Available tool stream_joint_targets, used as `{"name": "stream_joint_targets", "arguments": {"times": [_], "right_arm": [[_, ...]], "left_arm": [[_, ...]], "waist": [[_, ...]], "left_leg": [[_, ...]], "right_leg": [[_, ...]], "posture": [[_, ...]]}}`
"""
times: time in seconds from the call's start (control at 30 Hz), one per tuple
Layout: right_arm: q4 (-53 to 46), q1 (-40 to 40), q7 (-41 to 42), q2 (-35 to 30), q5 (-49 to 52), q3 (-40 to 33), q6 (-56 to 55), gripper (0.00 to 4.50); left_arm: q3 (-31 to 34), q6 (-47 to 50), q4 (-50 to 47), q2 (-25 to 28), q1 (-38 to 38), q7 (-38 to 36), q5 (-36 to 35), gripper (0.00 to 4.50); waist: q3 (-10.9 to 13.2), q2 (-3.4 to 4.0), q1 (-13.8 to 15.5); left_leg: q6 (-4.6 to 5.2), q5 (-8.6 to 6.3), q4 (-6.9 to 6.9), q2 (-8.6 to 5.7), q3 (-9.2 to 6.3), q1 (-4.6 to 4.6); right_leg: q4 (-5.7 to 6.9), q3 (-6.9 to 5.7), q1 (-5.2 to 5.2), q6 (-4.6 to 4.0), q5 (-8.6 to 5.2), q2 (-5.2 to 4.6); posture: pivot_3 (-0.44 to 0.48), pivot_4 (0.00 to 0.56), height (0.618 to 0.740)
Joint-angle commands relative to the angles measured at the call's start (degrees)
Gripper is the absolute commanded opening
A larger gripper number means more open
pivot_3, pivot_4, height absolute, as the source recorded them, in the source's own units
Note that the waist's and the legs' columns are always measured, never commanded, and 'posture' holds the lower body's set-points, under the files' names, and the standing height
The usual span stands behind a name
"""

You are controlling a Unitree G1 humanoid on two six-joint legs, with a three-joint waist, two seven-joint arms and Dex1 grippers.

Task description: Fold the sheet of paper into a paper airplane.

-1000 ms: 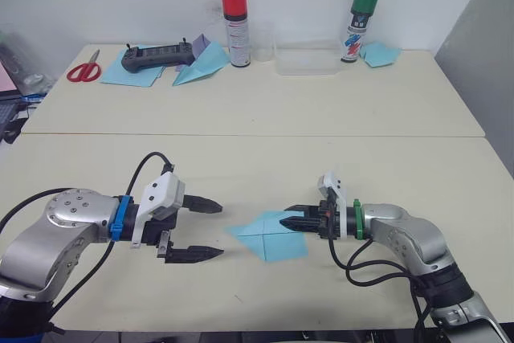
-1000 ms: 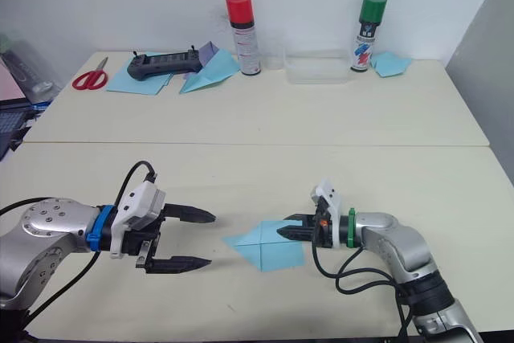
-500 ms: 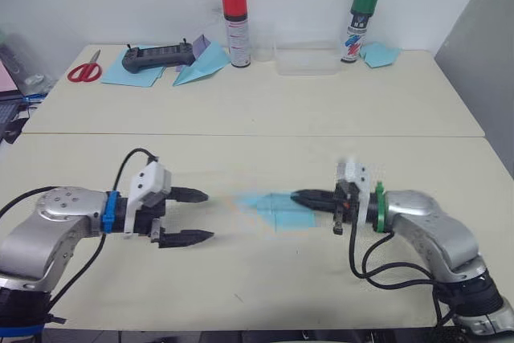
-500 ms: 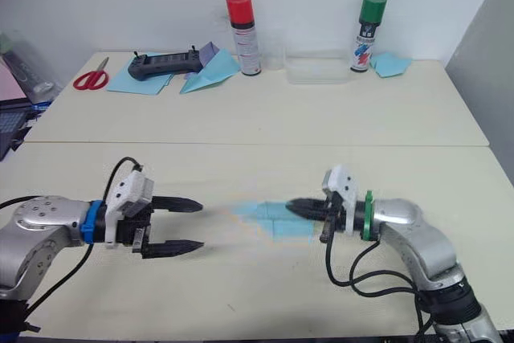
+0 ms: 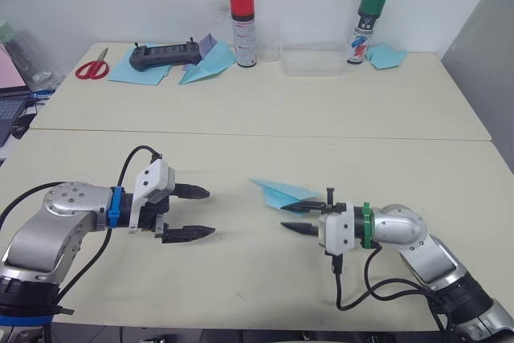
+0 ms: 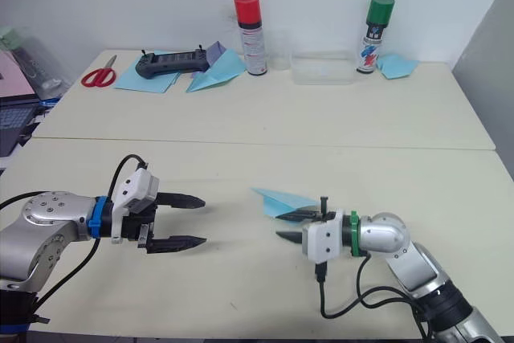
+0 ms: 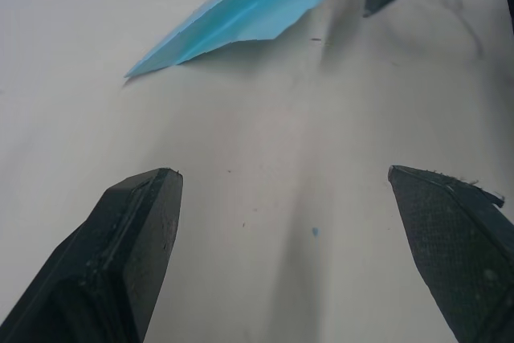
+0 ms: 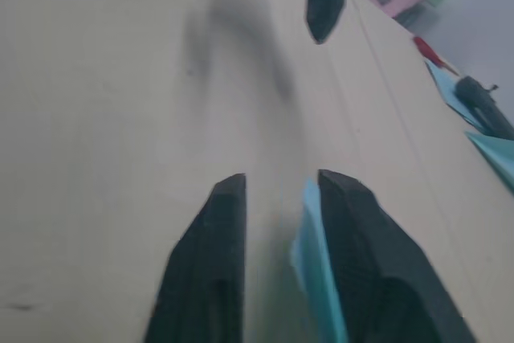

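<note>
thin light blue sheet of paper (image 5: 283,191), folded to a point, centre frame on the pale counter (image 5: 241,279) | right hand (image 5: 295,216) spread, paper edge beside one finger, contact unclear, rear edge hidden | left hand (image 5: 199,213) spread, lower left, apart

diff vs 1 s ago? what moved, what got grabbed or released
The sheet of paper, lying flat a second ago, now stands tilted with its point toward the left gripper. The right gripper has rolled onto its side, fingers parted, the paper against one finger. The left gripper stays open, empty and well short of the paper. Items on the far table are unchanged.
</note>
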Motion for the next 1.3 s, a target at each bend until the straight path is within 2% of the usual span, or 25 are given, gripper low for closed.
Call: {"name": "stream_joint_targets", "arguments": {"times": [0.03, 0.1, 0.17, 0.27, 0.43, 0.73, 1.03, 1.13, 1.3], "right_arm": [[-2.51, 2.16, 3.73, -3.48, 5.95, -2.45, -3.81, 2.74], [-4.8, 4.8, 6.76, -7.56, 11.58, -5.18, -2.66, 2.74], [-6.94, 5.63, 6.37, -8.75, 14.48, -7.33, -0.51, 2.74], [-8.77, 2.88, -0.18, -4.9, 14.25, -8.93, 9.26, 2.74], [-8.58, -4.96, -6.71, 4.23, 9.61, -4.56, 25.49, 2.74], [-8.05, -4.06, -8.26, 6.87, -0.35, 3.73, 34.14, 2.74], [-8.61, -3.1, -8.9, 5.04, -7.47, 4.66, 37.12, 2.74], [-8.13, -3.66, -9.09, 4.95, -8.4, 3.97, 36.25, 2.16], [-7.51, -3.76, -9.06, 5.22, -8.47, 3.61, 34.27, 0.31]], "left_arm": [[-0.11, -0.25, -1.43, -0.46, -0.09, -0.14, -0.31, 4.5], [-0.18, -0.06, -1.63, -0.66, -0.13, 0.01, -0.21, 4.5], [-0.05, 0.02, -1.69, -0.67, -0.03, 0.11, -0.24, 4.5], [0.27, 0.15, -1.99, -0.81, 0.27, 0.52, -0.38, 4.5], [0.19, 0.82, -3.69, -1.17, 0.96, 1.5, -0.5, 4.5], [1.13, 1.54, -5.27, -0.8, 1.95, 2.21, -0.88, 4.5], [0.68, 1.24, -5.59, -1.17, 1.28, 2.92, -0.55, 4.5], [0.57, 1.19, -5.42, -1.5, 0.74, 3.2, -0.54, 4.5], [0.49, 0.86, -5.19, -1.89, 0.42, 3.57, -0.43, 4.5]], "waist": [[0.0, 0.0, 0.03], [0.0, 0.01, 0.09], [0.01, -0.01, 0.22], [0.01, -0.01, -0.34], [0.01, 0.0, -0.51], [0.01, 0.0, 0.41], [0.01, -0.01, 0.17], [0.01, -0.01, 0.16], [0.01, -0.01, 0.1]], "left_leg": [[0.0, 0.0, 0.03, 0.0, 0.0, 0.01], [0.0, 0.0, 0.1, -0.01, -0.01, 0.08], [0.0, 0.0, 0.13, -0.03, 0.0, 0.17], [0.02, 0.01, 0.15, 0.02, -0.01, 0.41], [0.04, 0.14, 0.22, 0.06, -0.04, 0.59], [0.03, 0.14, 0.25, -0.02, -0.03, 0.23], [0.03, 0.14, 0.38, 0.01, -0.02, 0.26], [0.03, 0.14, 0.4, 0.01, -0.02, 0.25], [0.03, 0.14, 0.41, 0.01, -0.02, 0.25]], "right_leg": [[0.06, 0.0, 0.0, 0.0, 0.0, 0.0], [0.16, 0.0, 0.07, 0.0, 0.0, 0.0], [0.22, 0.02, 0.16, 0.01, -0.01, -0.01], [0.33, 0.05, 0.31, 0.15, -0.09, 0.05], [0.73, 0.11, 0.29, 0.13, -0.09, 0.16], [0.67, 0.04, 0.03, -0.08, 0.04, 0.04], [0.71, 0.06, 0.05, 0.15, -0.1, 0.08], [0.71, 0.06, 0.05, 0.16, -0.1, 0.09], [0.71, 0.06, 0.05, 0.16, -0.1, 0.08]], "posture": [[0.0, 0.15, 0.74], [0.0, 0.15, 0.74], [0.0, 0.15, 0.74], [0.0, 0.15, 0.74], [0.0, 0.15, 0.74], [0.0, 0.15, 0.74], [0.0, 0.15, 0.74], [0.0, 0.15, 0.74], [0.0, 0.15, 0.74]]}}
